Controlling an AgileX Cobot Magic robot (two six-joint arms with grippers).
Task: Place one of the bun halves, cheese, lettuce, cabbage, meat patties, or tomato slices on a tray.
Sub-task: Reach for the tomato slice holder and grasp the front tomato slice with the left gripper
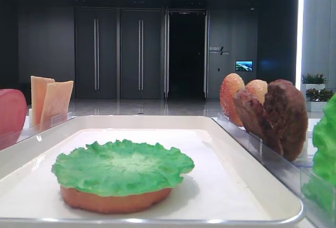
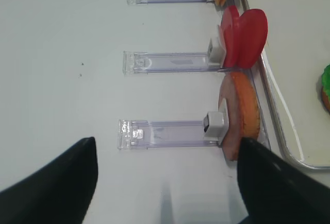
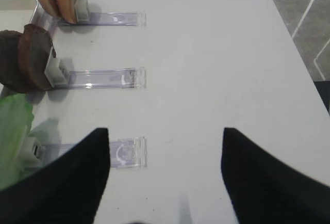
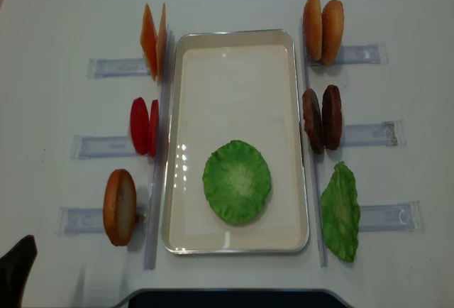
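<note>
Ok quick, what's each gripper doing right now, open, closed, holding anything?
Left gripper: open, holding nothing.
Right gripper: open, holding nothing.

The white tray (image 4: 234, 49) lay at the table's middle, holding a bun half (image 1: 113, 201) capped by a green lettuce leaf (image 4: 237, 182). Left of it stood cheese slices (image 4: 153, 40), tomato slices (image 4: 143, 126) and one bun (image 4: 119, 206); right stood two buns (image 4: 323, 29), two meat patties (image 4: 322, 118) and another leaf (image 4: 341, 212).
</note>
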